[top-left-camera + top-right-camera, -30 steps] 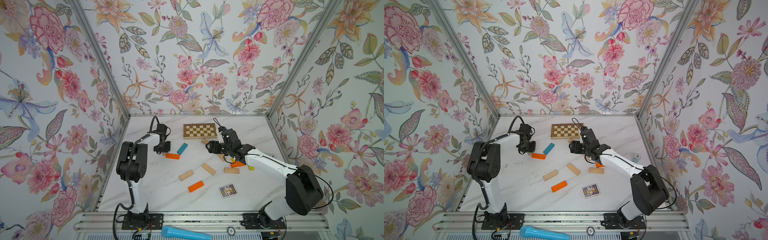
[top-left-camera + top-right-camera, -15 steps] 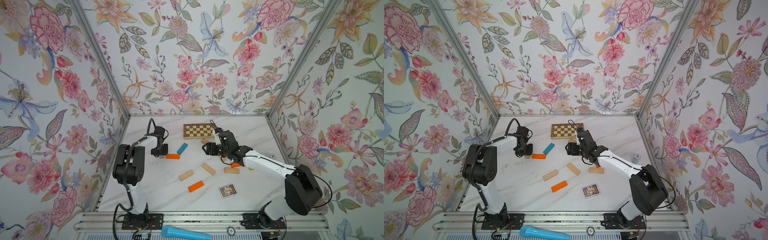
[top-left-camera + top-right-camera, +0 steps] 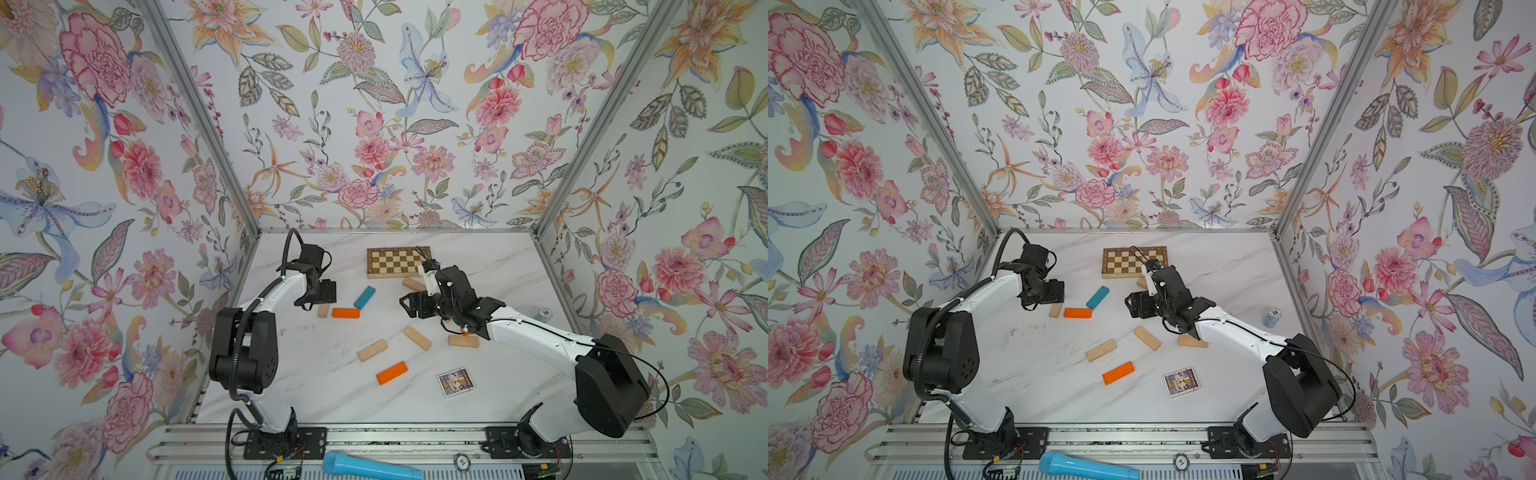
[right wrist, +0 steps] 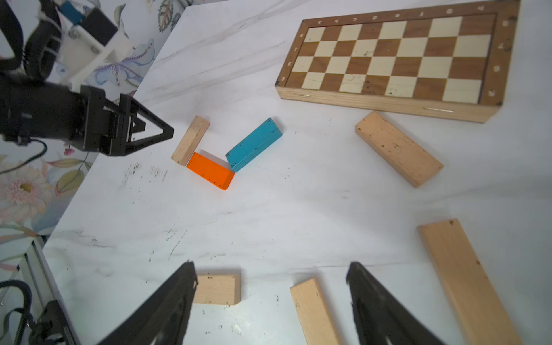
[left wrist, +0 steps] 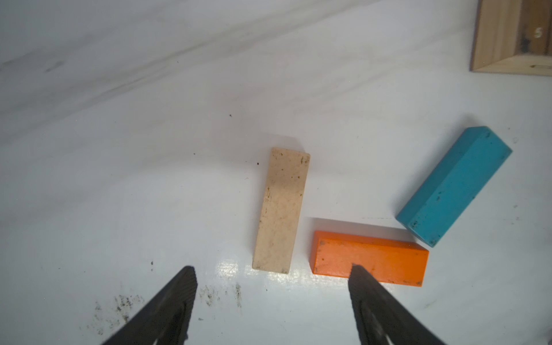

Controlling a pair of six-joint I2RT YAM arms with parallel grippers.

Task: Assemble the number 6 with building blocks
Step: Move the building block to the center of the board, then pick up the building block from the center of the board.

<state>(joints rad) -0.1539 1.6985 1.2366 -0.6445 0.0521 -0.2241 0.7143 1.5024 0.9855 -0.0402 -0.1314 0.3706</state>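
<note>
Starting at the left, we see the left gripper (image 5: 271, 268) hanging over the marble table (image 3: 316, 395) with its fingers spread wide and nothing between them. Beneath it a pale wooden block (image 5: 280, 210) lies flat on the table. An orange block (image 5: 370, 258) sits just beside one end of it, set crosswise. A teal block (image 5: 454, 185) slants away from the orange one's far corner, and we cannot tell whether those two touch. Toward the middle, nearer the front, lie a loose pale bar (image 3: 372, 350), a second orange block (image 3: 391, 372) and another pale bar (image 3: 417, 338), all apart from each other. At the back sits the checkered chessboard (image 3: 398, 262), with a pale block (image 3: 413, 284) close to its front edge. The right gripper (image 4: 270, 265) hovers above the table, fingers likewise spread and empty. Farther right are a third pale bar (image 3: 463, 340), a picture card (image 3: 455, 381) and a stack of poker chips (image 3: 544, 313).
</note>
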